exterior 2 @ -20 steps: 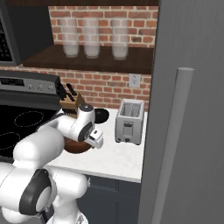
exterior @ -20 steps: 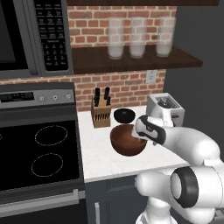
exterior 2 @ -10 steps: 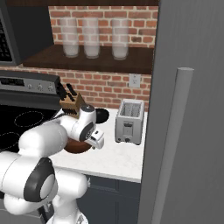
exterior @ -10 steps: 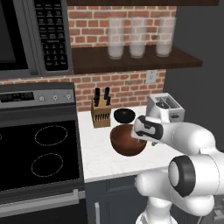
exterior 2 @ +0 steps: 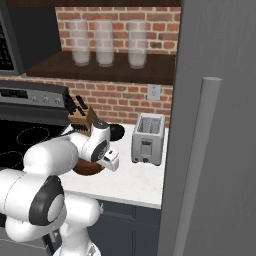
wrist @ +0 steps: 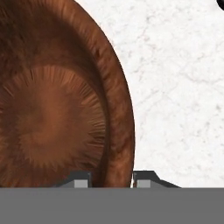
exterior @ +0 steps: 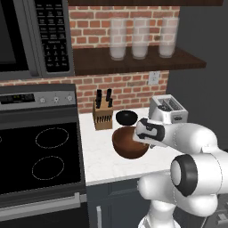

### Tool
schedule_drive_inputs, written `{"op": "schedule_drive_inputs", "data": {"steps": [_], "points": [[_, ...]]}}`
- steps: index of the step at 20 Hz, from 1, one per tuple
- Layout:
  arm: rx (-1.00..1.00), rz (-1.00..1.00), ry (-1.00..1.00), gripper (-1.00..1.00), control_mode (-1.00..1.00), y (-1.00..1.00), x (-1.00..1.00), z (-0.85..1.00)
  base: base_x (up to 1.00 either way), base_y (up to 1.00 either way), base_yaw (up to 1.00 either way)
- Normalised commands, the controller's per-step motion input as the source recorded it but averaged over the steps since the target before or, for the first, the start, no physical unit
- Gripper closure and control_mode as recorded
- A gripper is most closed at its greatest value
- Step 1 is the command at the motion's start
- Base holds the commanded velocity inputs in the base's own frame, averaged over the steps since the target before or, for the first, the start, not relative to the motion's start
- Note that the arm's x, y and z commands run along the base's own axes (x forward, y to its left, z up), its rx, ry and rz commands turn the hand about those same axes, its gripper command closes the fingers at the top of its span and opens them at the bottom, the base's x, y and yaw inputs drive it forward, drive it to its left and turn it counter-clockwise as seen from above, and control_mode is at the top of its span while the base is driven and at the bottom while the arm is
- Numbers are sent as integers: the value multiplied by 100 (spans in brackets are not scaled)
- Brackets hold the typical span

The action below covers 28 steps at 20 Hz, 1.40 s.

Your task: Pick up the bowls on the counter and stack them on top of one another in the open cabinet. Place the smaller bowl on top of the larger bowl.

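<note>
The larger bowl (exterior: 127,144) (exterior 2: 86,168), reddish-brown wood, sits on the white speckled counter (exterior: 99,156) (wrist: 175,87). My gripper (exterior: 142,136) (exterior 2: 103,161) (wrist: 112,179) is open at the bowl's right rim. In the hand view one fingertip stands inside the bowl (wrist: 52,122) and the other outside its wall. The smaller bowl (exterior: 127,117) (exterior 2: 118,131), glossy black, rests just behind the brown one, and its edge shows as a dark spot (wrist: 221,3). The open cabinet (exterior: 133,64) (exterior 2: 100,72) is the dark wooden shelf above, against red brick.
Three frosted glasses (exterior: 140,38) stand on the shelf. A knife block (exterior: 102,116) is at the counter's back left and a toaster (exterior: 167,110) (exterior 2: 147,140) at the back right. The stovetop (exterior: 40,156) lies left, under the microwave (exterior: 31,35). A grey fridge (exterior 2: 220,125) borders the right.
My gripper has edged a little left over the brown bowl's rim and the arm has shifted. Both bowls stay where they were.
</note>
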Motion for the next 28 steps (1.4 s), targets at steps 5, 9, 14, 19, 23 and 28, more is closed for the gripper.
{"op": "schedule_drive_inputs", "data": {"steps": [5,9,14,19,23,28], "points": [[0,0,0,100,-100,0,-1,0,0,0,0],[0,-3,-1,100,-100,15,-18,7,0,0,0],[-1,-10,-4,100,-100,19,-52,75,0,0,0],[0,-8,-5,100,-100,6,-49,89,0,0,0],[0,-7,0,100,-100,0,-48,94,0,0,0],[0,-6,0,100,-100,14,-42,73,0,0,0]]}}
